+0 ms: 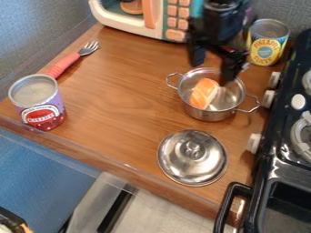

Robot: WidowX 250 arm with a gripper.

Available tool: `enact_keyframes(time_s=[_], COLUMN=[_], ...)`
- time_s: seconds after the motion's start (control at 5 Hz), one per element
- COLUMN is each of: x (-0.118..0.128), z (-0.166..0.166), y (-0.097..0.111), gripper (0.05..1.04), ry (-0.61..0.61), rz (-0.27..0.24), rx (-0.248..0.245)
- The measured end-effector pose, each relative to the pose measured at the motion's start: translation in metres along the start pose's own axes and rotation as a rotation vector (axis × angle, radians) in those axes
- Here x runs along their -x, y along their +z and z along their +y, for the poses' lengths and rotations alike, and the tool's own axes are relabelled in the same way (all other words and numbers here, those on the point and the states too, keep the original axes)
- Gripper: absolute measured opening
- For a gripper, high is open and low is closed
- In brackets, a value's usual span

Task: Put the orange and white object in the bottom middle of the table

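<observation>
Orange-white piece [204, 93] in metal pot [209, 114], lid [193, 159] off; hand [213, 71] above, fingers apart.

Soft, fairly bright light falls across the wooden desk [115, 102], leaving a pale sheen on its surface, a small glint along its front edge, white highlights on the steel lid [182, 159] and pot [209, 115], and streaked reflections on the black stove [282, 172].
</observation>
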State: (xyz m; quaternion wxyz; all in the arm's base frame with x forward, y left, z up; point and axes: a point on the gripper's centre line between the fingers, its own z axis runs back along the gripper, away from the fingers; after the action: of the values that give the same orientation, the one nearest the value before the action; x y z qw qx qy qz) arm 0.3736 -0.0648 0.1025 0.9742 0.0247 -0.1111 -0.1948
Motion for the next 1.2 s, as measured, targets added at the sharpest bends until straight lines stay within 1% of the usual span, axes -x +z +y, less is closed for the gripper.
enact_keyframes(time_s=[0.2,0.4,0.6,0.8,1.0,1.2], x=[0.005,0.010,0.013,0.016,0.015,0.001], z=[-0.003,0.001,0.003,0.004,0.001,0.009], y=[-0.028,-0.047,-0.059,-0.061,-0.056,-0.010], gripper=[1.000,1.000,0.950,0.668,0.588,0.588], ry=[0.021,0.052,0.089,0.115,0.102,0.101], rz=[0.073,0.123,0.142,0.142,0.136,0.013], rx=[0.006,-0.021,-0.026,-0.007,0.016,0.017])
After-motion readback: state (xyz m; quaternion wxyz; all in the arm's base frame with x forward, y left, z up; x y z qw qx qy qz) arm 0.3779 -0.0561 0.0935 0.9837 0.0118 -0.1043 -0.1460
